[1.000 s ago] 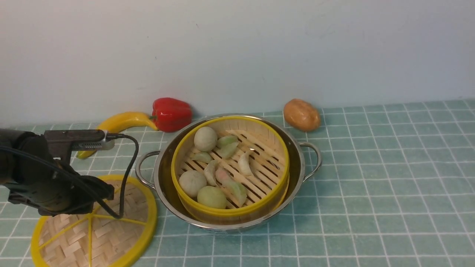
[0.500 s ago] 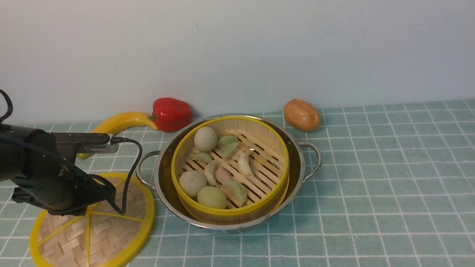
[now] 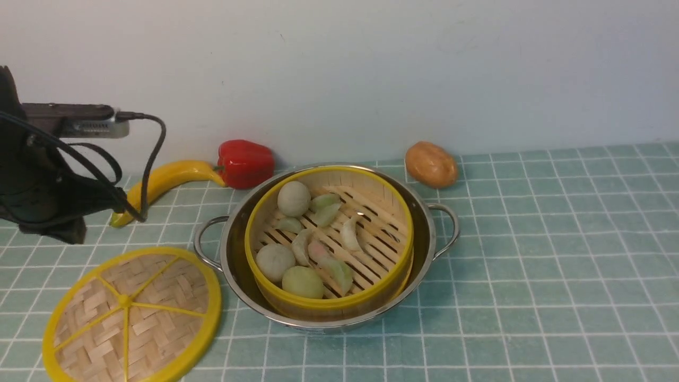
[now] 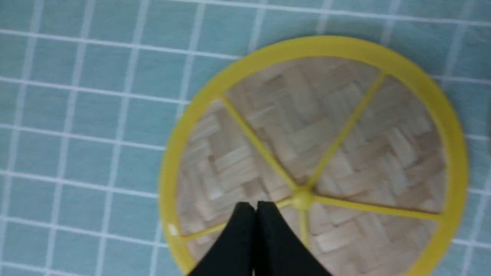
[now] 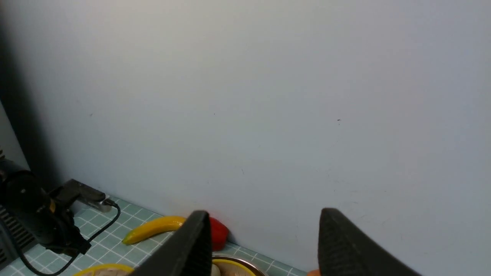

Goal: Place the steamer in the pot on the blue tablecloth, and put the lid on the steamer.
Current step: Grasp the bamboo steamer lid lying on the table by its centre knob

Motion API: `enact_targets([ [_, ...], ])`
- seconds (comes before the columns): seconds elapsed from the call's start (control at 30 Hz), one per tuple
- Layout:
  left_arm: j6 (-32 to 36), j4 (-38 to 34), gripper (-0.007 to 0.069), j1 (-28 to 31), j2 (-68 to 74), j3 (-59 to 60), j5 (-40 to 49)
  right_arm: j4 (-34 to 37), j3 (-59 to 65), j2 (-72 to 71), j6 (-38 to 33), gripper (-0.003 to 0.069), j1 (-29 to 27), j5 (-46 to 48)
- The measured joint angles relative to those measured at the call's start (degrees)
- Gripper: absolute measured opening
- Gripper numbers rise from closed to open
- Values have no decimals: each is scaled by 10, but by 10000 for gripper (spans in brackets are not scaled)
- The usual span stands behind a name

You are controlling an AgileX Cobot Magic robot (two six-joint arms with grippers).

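The steamer (image 3: 329, 306), with pale buns and dumplings on its slats, sits inside the shiny pot (image 3: 426, 233) on the blue tablecloth (image 3: 530, 265). The lid (image 3: 132, 315) lies flat on the cloth to the left of the pot. In the left wrist view my left gripper (image 4: 255, 205) hangs above the lid (image 4: 364, 153), shut, its black tips pressed together beside the centre knob (image 4: 303, 199) with nothing between them. The left arm (image 3: 37, 196) is raised at the far left. My right gripper (image 5: 264, 214) is open and empty, facing the wall high above the pot.
A yellow banana (image 3: 164, 180), a red pepper (image 3: 245, 163) and a brown potato (image 3: 431, 164) lie along the back wall behind the pot. The arm's black cable (image 3: 151, 159) loops down over the banana's end.
My left gripper has shut on nothing and the arm has risen and pulled back to the left, uncovering the lid. The lid stays flat on the cloth.
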Motion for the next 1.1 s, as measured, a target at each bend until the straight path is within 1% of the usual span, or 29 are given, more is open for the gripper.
enact_targets([
  [0.03,29,-33,-8,0,6,0,0,0,0,0,1,387,0,0],
  [0.07,37,-41,-8,0,10,0,0,0,0,0,1,387,0,0],
  [0.2,40,-48,3,0,27,0,-1,0,0,0,1,387,0,0],
  [0.27,38,-50,23,0,38,0,-1,0,0,0,1,387,0,0],
  [0.3,35,-54,52,0,50,0,1,0,0,0,1,387,0,0],
  [0.33,35,-51,57,0,52,0,1,0,0,0,1,387,0,0],
  [0.37,34,-51,83,0,62,0,2,0,0,0,1,387,0,0],
  [0.4,32,-51,134,0,78,0,3,0,0,0,1,387,0,0],
  [0.47,31,-51,179,0,85,0,3,0,0,0,1,387,0,0],
  [0.53,30,-54,283,0,97,0,3,0,0,0,1,387,0,0],
  [0.57,30,-54,292,0,99,0,3,0,0,0,1,387,0,0],
  [0.6,29,-54,358,0,103,0,3,-1,0,0,1,387,0,0],
  [0.7,29,-51,427,0,108,0,3,-1,0,0,1,387,0,0],
  [0.77,28,-51,443,0,110,0,3,-1,0,0,1,387,0,0],
  [0.87,25,-51,437,0,112,0,4,-1,0,0,0,387,0,0],
  [0.93,23,-49,409,0,113,0,5,-1,0,0,0,387,0,0],
  [0.97,22,-49,409,0,113,0,5,-1,0,0,0,387,0,0],
  [1.1,19,-41,325,0,114,0,5,-1,0,0,0,387,0,0],
])
